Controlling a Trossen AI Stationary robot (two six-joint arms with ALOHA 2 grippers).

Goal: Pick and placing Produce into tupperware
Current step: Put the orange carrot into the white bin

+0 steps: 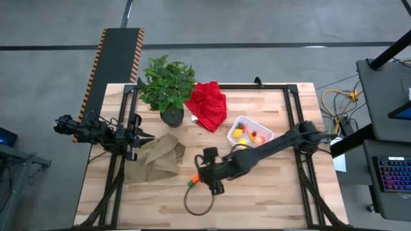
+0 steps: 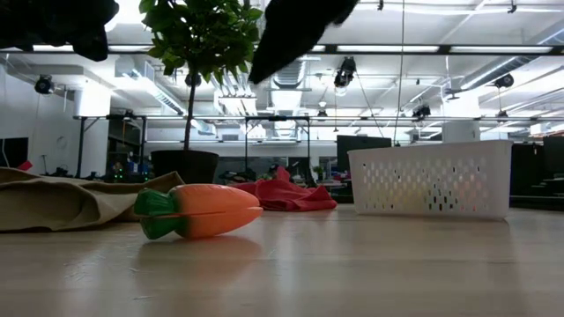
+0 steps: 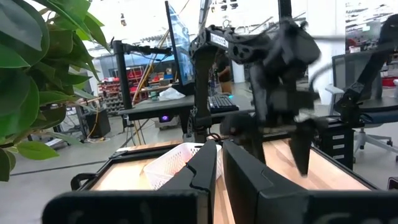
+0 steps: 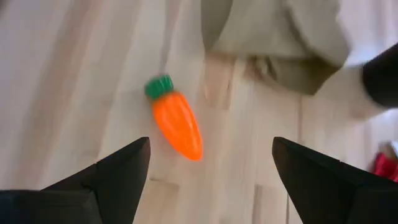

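An orange toy carrot with a green tip (image 4: 177, 124) lies on its side on the wooden table; it also shows in the high view (image 1: 192, 181) and the low view (image 2: 198, 211). My right gripper (image 4: 211, 165) is open and hangs above it, touching nothing, near the table's middle (image 1: 207, 172). The white tupperware (image 1: 250, 133) stands right of centre with several small yellow and red produce pieces inside. My left gripper (image 3: 219, 163) is shut and empty, at the left by the tan cloth (image 1: 144, 136).
A tan cloth (image 1: 154, 159) lies crumpled left of the carrot. A potted plant (image 1: 168, 86) and a red cloth (image 1: 207, 106) sit at the far side. A thin dark cable loop (image 1: 199, 202) hangs from my right arm's wrist. A black frame runs along the table's sides.
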